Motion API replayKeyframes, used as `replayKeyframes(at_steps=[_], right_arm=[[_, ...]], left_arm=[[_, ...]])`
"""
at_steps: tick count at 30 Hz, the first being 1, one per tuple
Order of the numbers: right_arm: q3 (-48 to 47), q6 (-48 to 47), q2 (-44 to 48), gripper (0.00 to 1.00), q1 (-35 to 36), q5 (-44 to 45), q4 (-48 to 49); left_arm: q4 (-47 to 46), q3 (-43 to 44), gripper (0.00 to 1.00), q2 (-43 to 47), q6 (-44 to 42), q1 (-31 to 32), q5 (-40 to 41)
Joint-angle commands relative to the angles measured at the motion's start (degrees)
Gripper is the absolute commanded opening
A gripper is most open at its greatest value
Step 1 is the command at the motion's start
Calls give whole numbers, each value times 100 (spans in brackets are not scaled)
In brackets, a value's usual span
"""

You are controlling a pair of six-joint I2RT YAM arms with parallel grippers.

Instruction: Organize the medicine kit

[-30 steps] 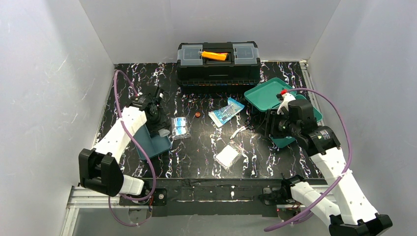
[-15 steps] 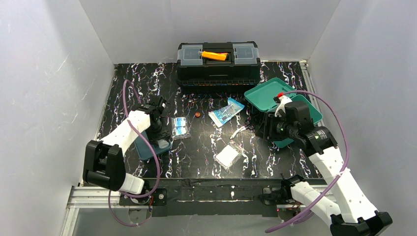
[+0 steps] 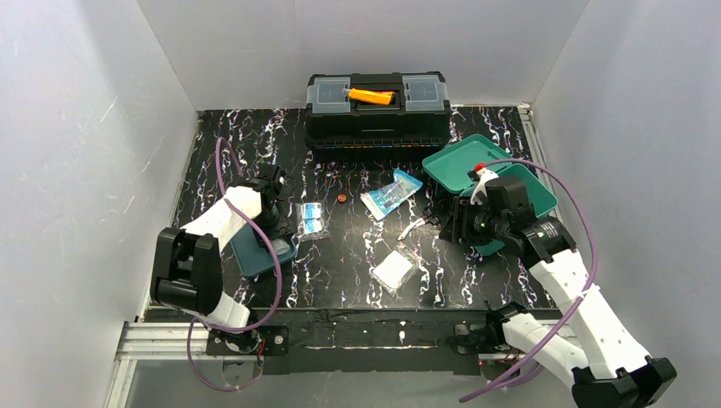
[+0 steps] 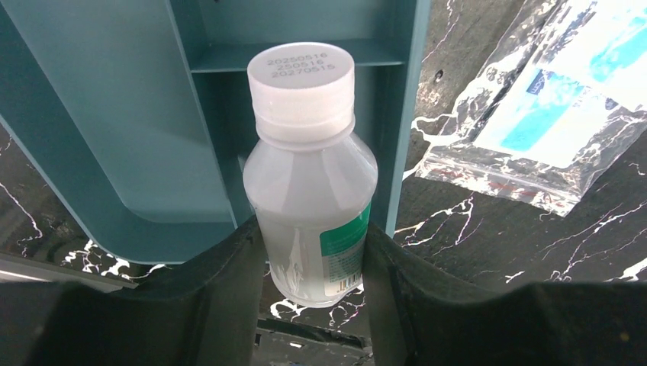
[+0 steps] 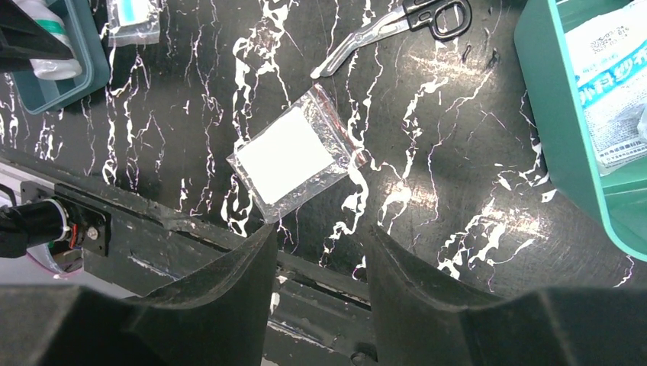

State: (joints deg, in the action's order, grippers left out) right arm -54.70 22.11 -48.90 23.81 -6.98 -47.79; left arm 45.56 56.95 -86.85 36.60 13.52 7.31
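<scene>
Left end effector: clamped on bottle, now lowered over inner tray.
Right end effector: jaws apart, empty.
Medicine kit: open, right side of surface.
Meaning: bottle nearly stowed.

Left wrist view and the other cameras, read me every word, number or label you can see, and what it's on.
"20250516": top line on the white cap of the bottle.
"250516": middle line, same cap.
"20270515": bottom line, same cap.
Too small to read: the green label on the bottle.
Blurred: the blue-printed sachet.
Print not readable: the white packet in the medicine kit.
</scene>
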Motion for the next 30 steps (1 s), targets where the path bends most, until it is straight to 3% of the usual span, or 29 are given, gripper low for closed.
replayKeyframes(at_steps=[1,16,27,30], right_arm=[[27,12,-80,53,57,57,224],[29,31,-241,55,183,135,268],[23,91,-275,57,268,197,266],[68,118,-261,57,299,197,282]], left_arm=[[-52,-119,10,-10,-37,-36,-5],[-144,-261,15,-301,-26,-38,-155],[-78,-286,44,-174,-73,-38,-186],[-36,-273,47,-25,-114,-39,-125]])
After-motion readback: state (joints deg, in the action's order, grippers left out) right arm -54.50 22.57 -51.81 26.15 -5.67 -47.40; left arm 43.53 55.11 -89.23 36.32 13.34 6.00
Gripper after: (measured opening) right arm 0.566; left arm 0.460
